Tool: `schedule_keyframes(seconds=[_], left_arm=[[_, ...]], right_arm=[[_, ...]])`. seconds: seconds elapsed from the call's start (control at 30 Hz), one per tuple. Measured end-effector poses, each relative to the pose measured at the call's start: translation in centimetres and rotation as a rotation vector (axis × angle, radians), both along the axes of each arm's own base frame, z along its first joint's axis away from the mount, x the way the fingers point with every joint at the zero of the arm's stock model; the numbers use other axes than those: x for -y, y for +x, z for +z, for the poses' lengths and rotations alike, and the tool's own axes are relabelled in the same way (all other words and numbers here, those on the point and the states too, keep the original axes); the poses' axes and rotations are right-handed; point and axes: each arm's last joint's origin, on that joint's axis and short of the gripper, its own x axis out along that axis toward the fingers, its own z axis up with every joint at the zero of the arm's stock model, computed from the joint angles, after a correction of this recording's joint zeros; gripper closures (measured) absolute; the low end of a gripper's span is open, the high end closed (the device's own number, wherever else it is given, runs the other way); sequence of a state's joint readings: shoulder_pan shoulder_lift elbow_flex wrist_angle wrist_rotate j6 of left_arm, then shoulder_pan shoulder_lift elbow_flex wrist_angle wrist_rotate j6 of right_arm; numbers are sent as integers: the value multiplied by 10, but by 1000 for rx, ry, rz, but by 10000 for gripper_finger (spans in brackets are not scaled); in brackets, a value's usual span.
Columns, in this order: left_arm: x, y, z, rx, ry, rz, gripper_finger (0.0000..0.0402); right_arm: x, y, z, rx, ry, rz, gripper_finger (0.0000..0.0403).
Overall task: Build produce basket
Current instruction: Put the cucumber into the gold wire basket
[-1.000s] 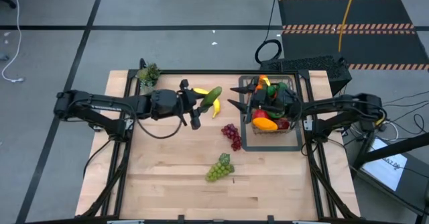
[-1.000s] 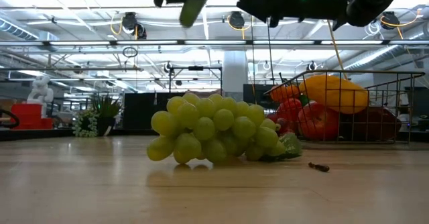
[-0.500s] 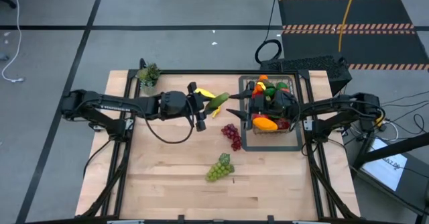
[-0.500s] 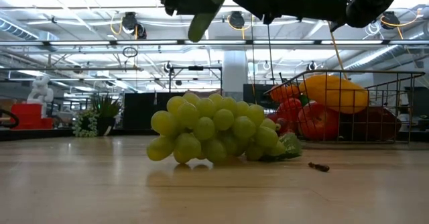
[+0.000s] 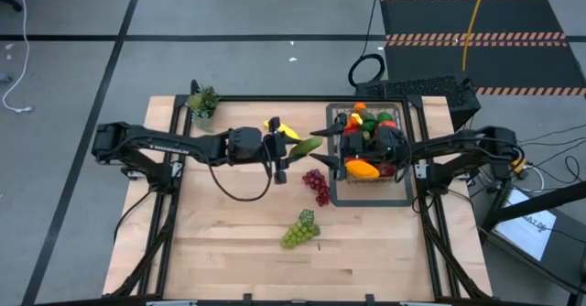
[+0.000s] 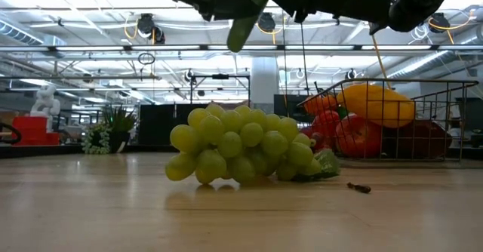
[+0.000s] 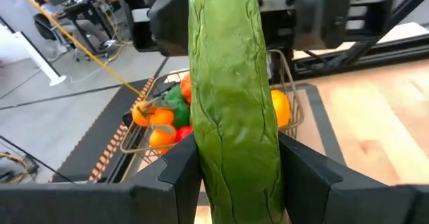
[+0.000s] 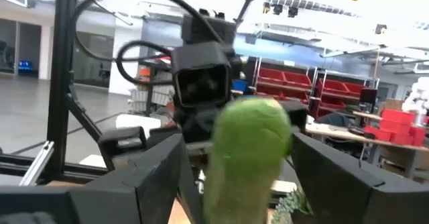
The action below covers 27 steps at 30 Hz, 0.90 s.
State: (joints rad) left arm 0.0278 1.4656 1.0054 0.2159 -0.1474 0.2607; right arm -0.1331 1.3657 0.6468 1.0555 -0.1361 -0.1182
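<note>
My left gripper [image 5: 285, 149] reaches in from the table's left and is shut on the green cucumber [image 5: 303, 146], held in the air above the table. In the left wrist view the cucumber [image 7: 233, 96] points at the wire basket [image 7: 292, 83]. My right gripper [image 5: 318, 148] hovers at the basket's left side [image 5: 341, 164], open, with its fingers on either side of the cucumber's free end [image 8: 245, 153]. The basket holds oranges, red fruit and a mango [image 5: 361, 169]. The banana [image 5: 281, 127], purple grapes [image 5: 317, 185] and green grapes [image 5: 298, 230] lie on the table. My left gripper pinches the cucumber between its two fingers [image 7: 179, 178], on the part nearest the arm [image 7: 234, 167]. It comes in level from the table's left, and the cucumber runs on ahead along the fingers. The cucumber [image 6: 245, 16] is lifted clear and tilted. I cannot tell whether my right gripper touches the free end.
The basket stands on a flat dark tray [image 5: 334, 199] at the table's right. A small potted plant [image 5: 203, 101] sits at the far left corner. In the low view the green grapes [image 6: 241, 154] lie in front of the basket [image 6: 423, 116].
My left gripper has carried the cucumber toward the table's right, away from the banana and up to my right gripper. The cucumber's free end now lies between the right gripper's open fingers.
</note>
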Motion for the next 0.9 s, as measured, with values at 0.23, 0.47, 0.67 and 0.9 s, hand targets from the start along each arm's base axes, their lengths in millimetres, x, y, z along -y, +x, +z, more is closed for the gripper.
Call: schedule_keyframes(seconds=[0.23,0.47,0.67,0.9], left_arm=[[0,5,-5,4,1,1,236],[-1,4,-5,-8,32,28,227],[-1,4,-6,-8,7,88,153],[-5,-11,-2,-95,22,201,67]], right_arm=[[-1,3,-3,-4,-24,-2,186],[0,3,-4,-8,-27,-9,267],[0,2,-4,-12,-41,-14,290],[4,-5,3,-41,64,-65,267]])
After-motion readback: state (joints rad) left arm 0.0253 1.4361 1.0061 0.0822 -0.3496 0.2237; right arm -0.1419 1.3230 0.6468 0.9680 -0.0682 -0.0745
